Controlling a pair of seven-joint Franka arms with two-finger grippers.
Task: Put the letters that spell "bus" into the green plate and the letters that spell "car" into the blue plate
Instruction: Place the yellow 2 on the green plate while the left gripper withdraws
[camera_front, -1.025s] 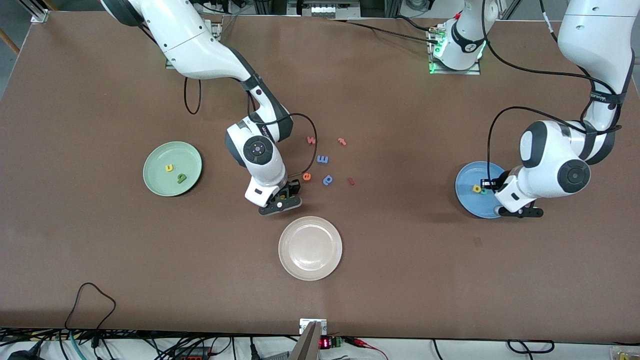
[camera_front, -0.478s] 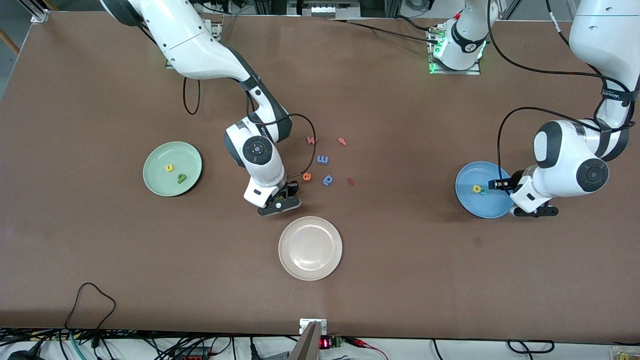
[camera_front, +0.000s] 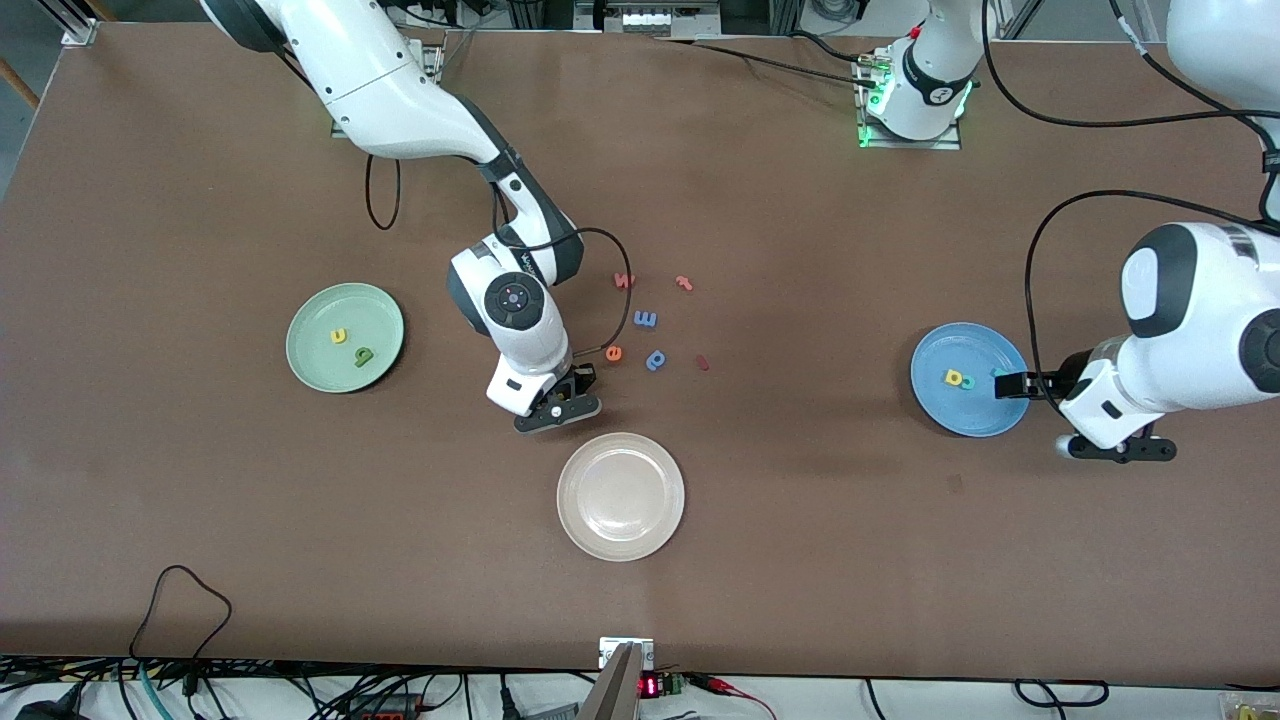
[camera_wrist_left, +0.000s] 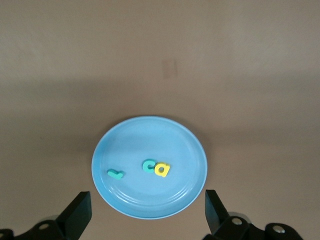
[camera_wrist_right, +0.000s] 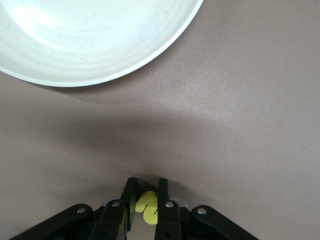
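Looking across the table from the front, we find the right gripper (camera_front: 562, 397) low to the brown tabletop (camera_front: 800, 520), just beside the cream-white plate (camera_front: 620, 496) and farther from the camera than it; its own wrist hides what sits between the fingers. The left gripper (camera_front: 1012, 385) hangs over the rim of the blue plate (camera_front: 940, 410), at the left arm's end of the table. On that smooth, round, raised-rim plate lie a yellow a (camera_front: 953, 377), a teal c (camera_front: 966, 382) touching it, and a teal r (camera_front: 996, 372), partly cut off by the black fingers. The pale green plate (camera_front: 310, 325), well toward the right arm's end from the cream-white plate, holds a yellow u (camera_front: 339, 336) and a dark green b (camera_front: 362, 355). Farther from the camera than the cream-white plate lie loose foam letters: an orange e (camera_front: 613, 353), a blue p (camera_front: 655, 359), a blue m (camera_front: 645, 319) and three small pink-red letters (camera_front: 684, 283) too tiny to read.

From the left wrist, we see the fingers (camera_wrist_left: 80, 212) spread wide and released, flanking the glossy blue plate with nothing between them.

From the right wrist, the black fingers (camera_wrist_right: 131, 197) are clenched on a matte yellow s (camera_wrist_right: 146, 206), its sides partly hidden by them. The speckled rim of the cream-white plate curves across the tabletop ahead of them.
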